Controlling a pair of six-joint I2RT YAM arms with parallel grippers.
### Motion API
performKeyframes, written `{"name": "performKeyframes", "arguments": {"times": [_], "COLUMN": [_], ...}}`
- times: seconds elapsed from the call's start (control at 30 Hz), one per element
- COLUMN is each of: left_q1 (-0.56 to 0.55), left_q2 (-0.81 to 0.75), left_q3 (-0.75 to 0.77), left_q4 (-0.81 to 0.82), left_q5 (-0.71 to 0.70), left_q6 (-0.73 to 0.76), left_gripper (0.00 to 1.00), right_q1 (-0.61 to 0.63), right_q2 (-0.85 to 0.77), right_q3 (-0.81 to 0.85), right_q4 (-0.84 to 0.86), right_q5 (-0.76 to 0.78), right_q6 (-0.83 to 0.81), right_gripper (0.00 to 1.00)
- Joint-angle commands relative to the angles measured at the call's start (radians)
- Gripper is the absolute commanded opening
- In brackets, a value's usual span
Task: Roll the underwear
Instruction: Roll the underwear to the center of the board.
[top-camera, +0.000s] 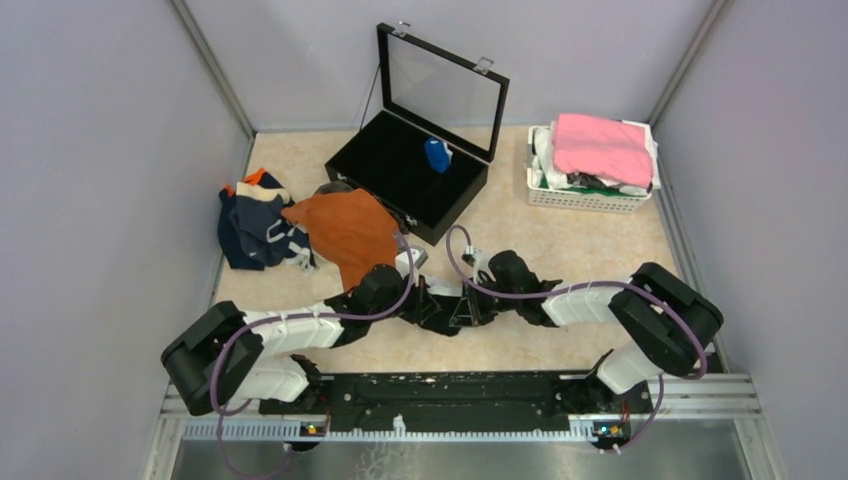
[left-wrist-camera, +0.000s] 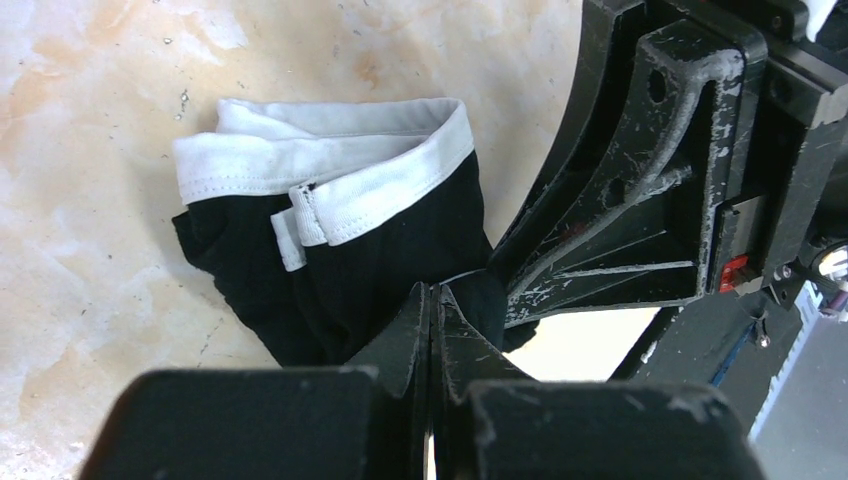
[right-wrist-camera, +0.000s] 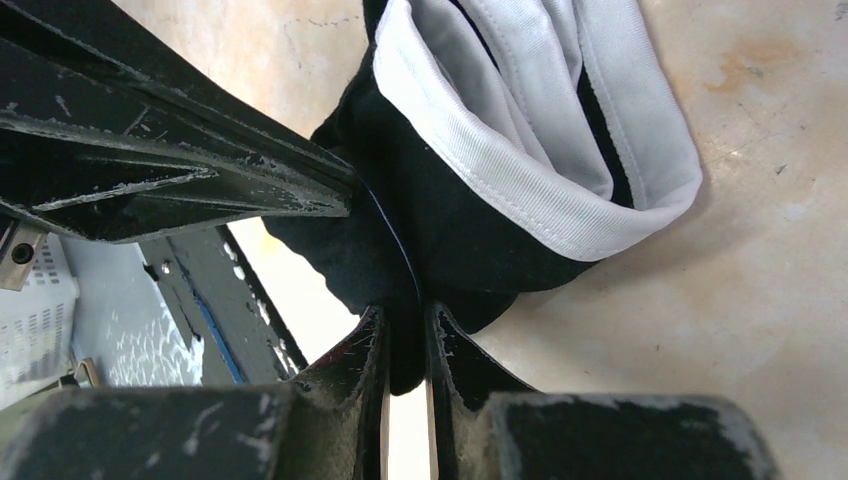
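- Beige tabletop (top-camera: 560, 250), walled on three sides; both arms meet over its middle, partly hiding the black briefs (left-wrist-camera: 380, 270) from above
- Black case (top-camera: 390, 170) at the back, lid (top-camera: 440, 85) raised
- White basket (top-camera: 585, 198) at back right, pink cloth (top-camera: 600, 145) on top
- Rust-orange briefs (top-camera: 345, 230) and navy briefs (top-camera: 250, 225) heaped at left; the orange touches the left arm
- Black briefs, white waistband, bunched on the tabletop between the end effectors
- Right end effector (right-wrist-camera: 405, 330) clamped on black fabric; left end effector (left-wrist-camera: 432, 300) pressed together, tips at the fabric's edge
- Blue roll (top-camera: 437, 155) inside the case

Left gripper (left-wrist-camera: 432, 300) is closed, black underwear (left-wrist-camera: 380, 250) pinched at tips, waistband ahead; right gripper (left-wrist-camera: 505, 283) is seen just right.
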Motion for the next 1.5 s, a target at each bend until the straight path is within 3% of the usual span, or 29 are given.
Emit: {"name": "performKeyframes", "arguments": {"times": [0.0,0.17,0.5,0.83,1.13,1.47], "left_q1": [-0.005,-0.005,-0.068,-0.085,-0.085,-0.085], "left_q2": [0.020,-0.019,-0.163,-0.033,-0.011,-0.058], "left_q3": [-0.043,-0.024,0.034,0.002,-0.041,-0.077], "left_q4": [-0.025,-0.051,-0.140,-0.044,-0.113,-0.155], "left_q5": [-0.030,-0.009,-0.059,-0.030,-0.217,-0.282], "left_q6": [-0.004,-0.011,-0.047,-0.073,-0.167,-0.209], "left_gripper": [0.00,0.00,0.00,0.00,0.00,0.00], "right_q1": [-0.011,-0.010,-0.010,-0.011,-0.010,-0.011], "right_q2": [-0.009,-0.011,-0.011,-0.008,-0.022,-0.059], "right_q3": [-0.022,-0.017,-0.024,-0.025,-0.029,-0.021], "right_q4": [-0.107,-0.114,-0.111,-0.109,-0.115,-0.121], "right_q5": [0.093,0.096,0.101,0.100,0.112,0.134], "right_q6": [-0.025,-0.026,-0.026,-0.026,-0.026,-0.022], "right_gripper": [0.12,0.06,0.06,0.06,0.14,0.20]}}
